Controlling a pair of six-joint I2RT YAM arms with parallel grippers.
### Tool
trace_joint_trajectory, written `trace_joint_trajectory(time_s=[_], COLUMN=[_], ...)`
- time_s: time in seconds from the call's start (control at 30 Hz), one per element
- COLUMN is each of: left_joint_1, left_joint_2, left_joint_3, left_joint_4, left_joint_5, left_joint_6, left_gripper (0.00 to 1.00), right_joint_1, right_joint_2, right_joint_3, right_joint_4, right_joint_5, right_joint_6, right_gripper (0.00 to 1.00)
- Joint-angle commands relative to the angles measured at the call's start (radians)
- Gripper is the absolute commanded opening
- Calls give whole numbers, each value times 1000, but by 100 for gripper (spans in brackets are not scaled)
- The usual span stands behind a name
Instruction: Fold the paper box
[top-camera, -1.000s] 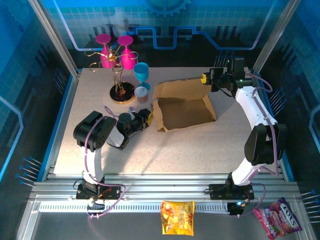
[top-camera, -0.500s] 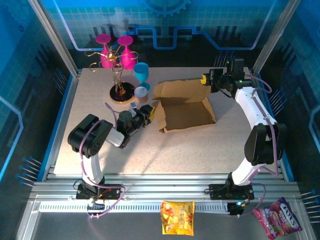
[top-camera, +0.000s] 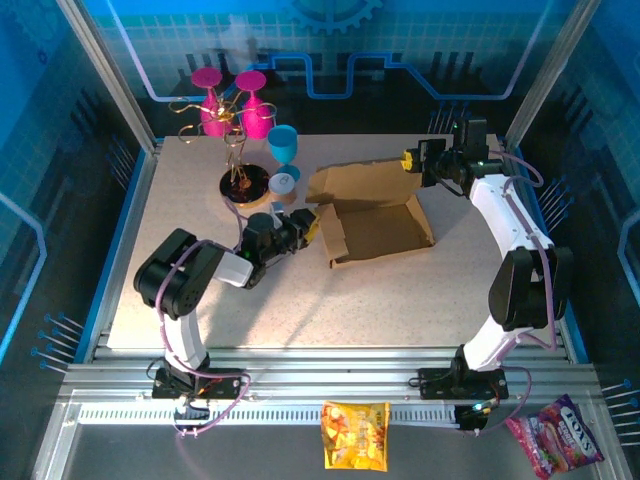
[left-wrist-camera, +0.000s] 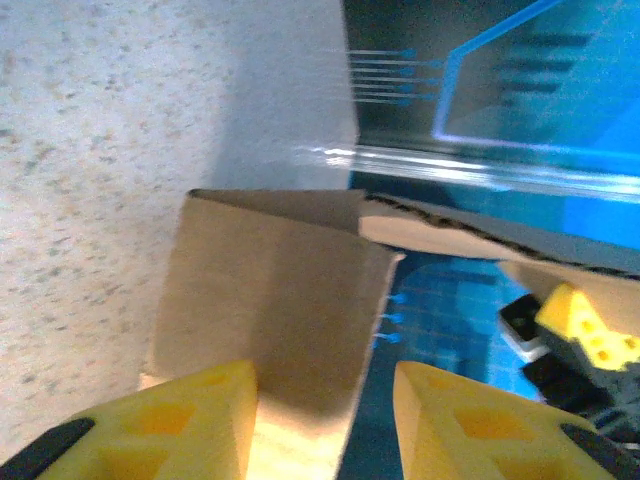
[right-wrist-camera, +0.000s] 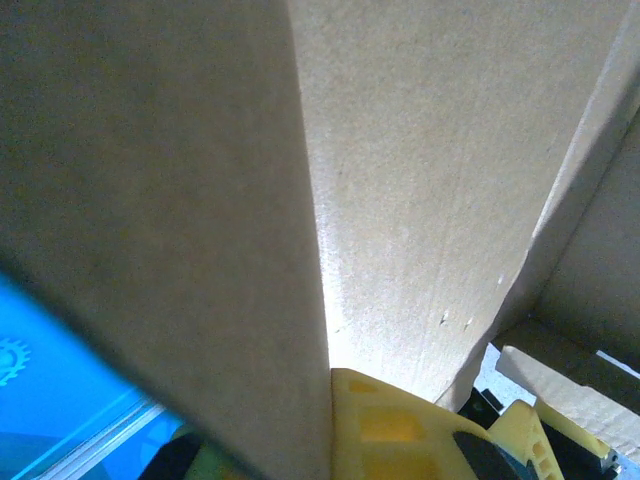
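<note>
Brown corrugated paper box (top-camera: 375, 228) sits mid-table, right of centre, already a shallow open tray rather than a flat sheet. From the left, the pink glasses (top-camera: 228, 98) on their wire stand and the blue cup (top-camera: 283, 145) are near the box's far-left corner but clear of it. The left gripper (top-camera: 303, 226) is at the box's left wall. On its wrist cam the yellow fingers (left-wrist-camera: 200, 420) stand apart with the wall panel between them. There is a gap from the card's edge to the other finger, so the jaws are open around the wall, not clamped. That wall looks tilted, not squared up. The floor is flat on the table (top-camera: 400, 290), and the front and right walls look raised. The lid panel on the far side is lifted and leaning back, not folded over. The right gripper (top-camera: 411, 158) is at the lid's far-right corner with its jaws closed. Card runs straight down to the finger (right-wrist-camera: 390, 425) on the wrist cam, so I read it as pinching the lid. Call it roughly halfway: tray formed, lid open. Left to do, as I judge it: square and lock the left wall, bring the lid down, tuck the tabs. I can't tell from here whether any tabs are seated.
</note>
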Motion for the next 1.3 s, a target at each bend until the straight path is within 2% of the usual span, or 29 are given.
trace_joint_trajectory(time_s=[0.0,0.07,0.13,0.37,0.53,0.73,0.9,1.03,1.27], left_joint_1=[-13,-19,-31,-86,-133,-187,-228,-250,-273], left_joint_2=[-99,-132,-141,-95,-71,-28,-11,-2,35], left_joint_3=[59,105,144,283,409,522,555,551,586], left_joint_4=[-306,-497,-612,-873,-1158,-1374,-1448,-1442,-1445], left_joint_5=[59,73,79,64,-32,-133,-220,-282,-320], left_joint_6=[157,246,310,468,595,683,689,679,691], left_gripper=[43,43,43,43,43,42,43,43,38], right_joint_1=[0,4,9,26,28,32,41,46,78], right_joint_2=[-33,-33,-35,-35,-39,-45,-47,-44,-36], right_joint_3=[16,19,9,-6,3,4,1,2,23], right_joint_4=[-22,-28,-24,-7,-25,-37,-42,-57,-114], right_joint_5=[-12,-9,-6,1,10,21,34,49,103], right_joint_6=[-21,-29,-27,-17,-31,-41,-46,-51,-55], right_gripper=[0,0,0,0,0,0,0,0,0])
